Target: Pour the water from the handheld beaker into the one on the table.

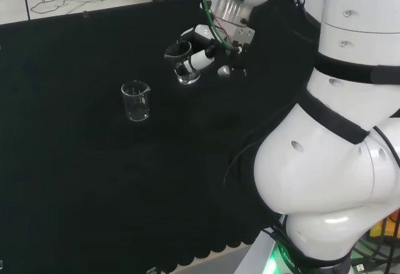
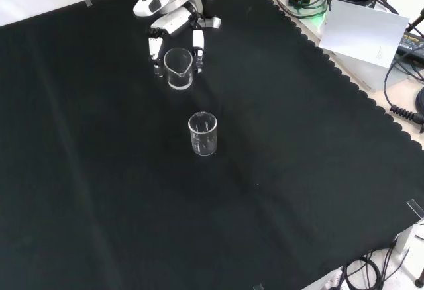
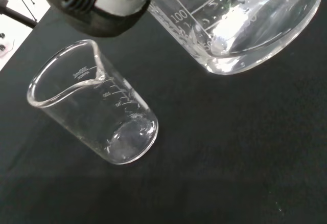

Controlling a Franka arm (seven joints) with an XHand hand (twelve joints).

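Observation:
The hand (image 1: 197, 47) is shut on a clear glass beaker (image 1: 186, 72), holding it above the black cloth, to the right of the table beaker in the head view. In the front view the hand (image 2: 173, 24) grips the held beaker (image 2: 178, 69) from behind, its spout toward the camera. Close up, the held beaker (image 3: 240, 24) has a little water pooled at its base, and a black finger (image 3: 97, 9) wraps its wall. An empty clear beaker (image 1: 135, 101) stands upright on the cloth (image 2: 203, 134), its spout (image 3: 92, 47) visible in the wrist view.
The black cloth (image 2: 99, 191) covers the bench with a scalloped edge at the right of the front view. The arm's white links (image 1: 331, 130) stand at the right of the head view. Cables and a white box (image 2: 364, 32) lie beyond the cloth's edge.

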